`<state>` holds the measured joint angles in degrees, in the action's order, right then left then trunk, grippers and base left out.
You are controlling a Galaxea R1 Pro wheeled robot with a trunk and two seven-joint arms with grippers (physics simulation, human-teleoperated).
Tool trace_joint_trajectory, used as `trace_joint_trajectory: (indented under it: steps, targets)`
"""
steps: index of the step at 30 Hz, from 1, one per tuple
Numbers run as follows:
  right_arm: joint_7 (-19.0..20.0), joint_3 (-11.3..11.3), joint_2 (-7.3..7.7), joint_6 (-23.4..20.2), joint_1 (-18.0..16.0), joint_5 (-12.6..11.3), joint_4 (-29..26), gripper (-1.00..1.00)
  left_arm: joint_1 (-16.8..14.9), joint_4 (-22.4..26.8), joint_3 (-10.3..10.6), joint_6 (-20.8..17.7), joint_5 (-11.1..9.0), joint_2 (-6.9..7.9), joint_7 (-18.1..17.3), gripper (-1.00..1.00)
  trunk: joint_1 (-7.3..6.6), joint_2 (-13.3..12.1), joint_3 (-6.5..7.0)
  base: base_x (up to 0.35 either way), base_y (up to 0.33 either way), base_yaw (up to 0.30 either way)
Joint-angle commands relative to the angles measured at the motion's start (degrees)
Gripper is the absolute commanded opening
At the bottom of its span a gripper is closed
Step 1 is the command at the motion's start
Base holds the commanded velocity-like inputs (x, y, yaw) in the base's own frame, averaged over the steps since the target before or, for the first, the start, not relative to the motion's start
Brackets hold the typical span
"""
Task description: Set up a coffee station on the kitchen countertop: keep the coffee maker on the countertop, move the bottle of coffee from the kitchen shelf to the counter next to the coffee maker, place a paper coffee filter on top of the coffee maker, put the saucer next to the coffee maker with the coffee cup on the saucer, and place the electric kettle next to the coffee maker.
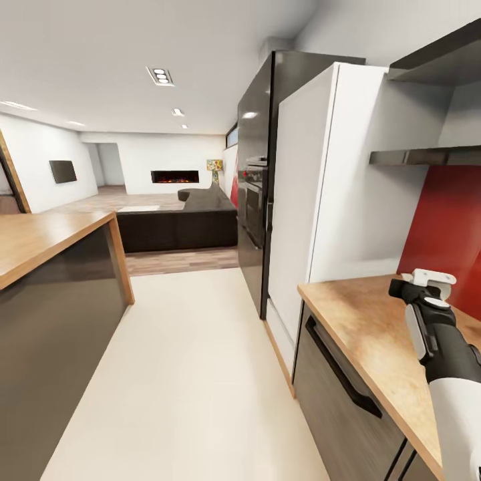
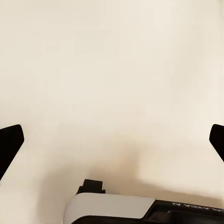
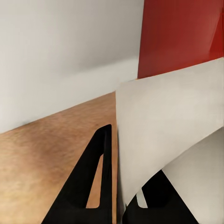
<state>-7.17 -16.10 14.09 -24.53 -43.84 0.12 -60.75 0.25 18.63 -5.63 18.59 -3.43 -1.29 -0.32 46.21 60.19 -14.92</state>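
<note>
My right gripper [image 1: 427, 286] hovers over the wooden countertop [image 1: 361, 327] at the right, shut on a white paper coffee filter [image 1: 433, 276]. In the right wrist view the filter [image 3: 163, 126] is a curved white sheet pinched between the black fingers [image 3: 100, 168], with the red backsplash [image 3: 182, 37] behind it. My left gripper [image 2: 112, 140] is open, its fingertips far apart over the pale floor.
A white tall cabinet panel [image 1: 321, 187] and a black oven column [image 1: 257, 194] stand just beyond the countertop's end. Dark wall shelves [image 1: 427, 157] hang above the red backsplash [image 1: 447, 220]. A wood-topped island [image 1: 40, 244] lines the left of the cream floor aisle [image 1: 187, 374].
</note>
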Motion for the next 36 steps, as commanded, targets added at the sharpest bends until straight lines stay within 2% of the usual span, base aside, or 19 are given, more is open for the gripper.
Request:
trace_joint_trajectory:
  steps: [1,5,6,8,10,11,21,24,36]
  targets:
    - [0.35,0.07,-0.39,-0.37,1.6,-0.29,-3.23,-1.0,0.02,0.09,-0.09,0.05,-0.35,-0.03,-0.04,1.0,-0.22,-0.38,0.12,0.0,0.0,0.0]
    - [0.52,0.1,-2.26,-1.23,3.37,-0.25,-8.19,-1.0,0.02,0.09,-0.09,0.05,-0.35,-0.03,-0.03,1.0,-1.1,-1.98,0.84,0.0,0.0,0.0]
    - [0.54,0.12,-2.87,-2.23,4.65,-0.25,-10.77,-1.0,0.02,0.09,-0.09,0.03,-0.35,-0.03,-0.03,1.0,-1.32,-2.38,1.02,0.0,0.0,0.0]
    - [0.57,0.3,-4.41,-5.17,9.66,-0.28,-20.56,-1.0,0.02,0.09,-0.09,0.04,-0.35,-0.03,-0.03,1.0,-1.76,-3.18,1.38,0.0,0.0,0.0]
    - [0.57,0.36,-4.75,-5.86,10.36,-0.29,-21.95,-1.0,0.02,0.09,-0.09,0.04,-0.35,-0.03,-0.03,1.0,-1.76,-3.18,1.38,0.0,0.0,0.0]
    - [0.57,0.43,-5.66,-6.99,11.45,-0.28,-23.93,-1.0,0.02,0.09,-0.09,0.05,-0.35,-0.03,-0.03,1.0,-1.76,-3.18,1.38,0.0,0.0,0.0]
    - [0.57,0.65,-6.17,-7.4,14.16,-0.28,-26.69,-1.0,0.02,0.09,-0.09,0.01,-0.35,-0.03,-0.03,1.0,-1.76,-3.18,1.38,0.0,0.0,-0.036]
    - [0.57,2.2,-6.35,-7.38,14.66,-0.24,-27.09,-1.0,0.02,0.09,-0.09,0.02,-0.35,-0.03,-0.03,1.0,-1.76,-3.18,1.28,0.0,0.0,-0.126]
    - [0.57,3.02,-6.44,-7.29,14.83,-0.21,-27.23,-1.0,0.02,0.09,-0.09,-0.03,-0.35,-0.03,-0.03,1.0,-1.76,-3.18,0.92,-0.021,0.016,-0.022]
